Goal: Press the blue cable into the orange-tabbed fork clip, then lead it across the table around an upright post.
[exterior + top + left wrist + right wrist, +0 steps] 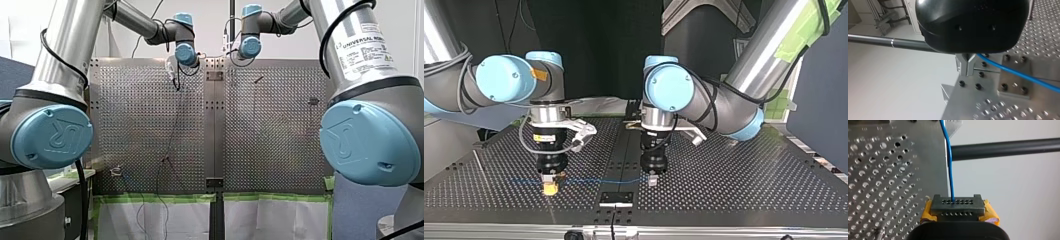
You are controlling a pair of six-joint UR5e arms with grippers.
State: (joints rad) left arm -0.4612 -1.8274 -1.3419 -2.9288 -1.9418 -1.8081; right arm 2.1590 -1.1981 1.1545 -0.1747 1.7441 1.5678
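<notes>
My right gripper, yellow pads, is clamping the thin blue cable at the top view's left. My left gripper, metal fingers pinched together, is gripping the same cable near the middle. The cable is running taut between them over the silver perforated table, crossing its centre seam. A bolted metal plate is sitting on that seam, just beside the span. A black round bar is showing past the table edge.

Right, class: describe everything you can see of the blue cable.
The blue cable is thin, round and smooth, plastic-sheathed by its look. It runs nearly straight over the perforated table, between my right arm's yellow-padded jaws and my left arm's metal jaws, both shut on it; a short tail runs on past the right jaws.
</notes>
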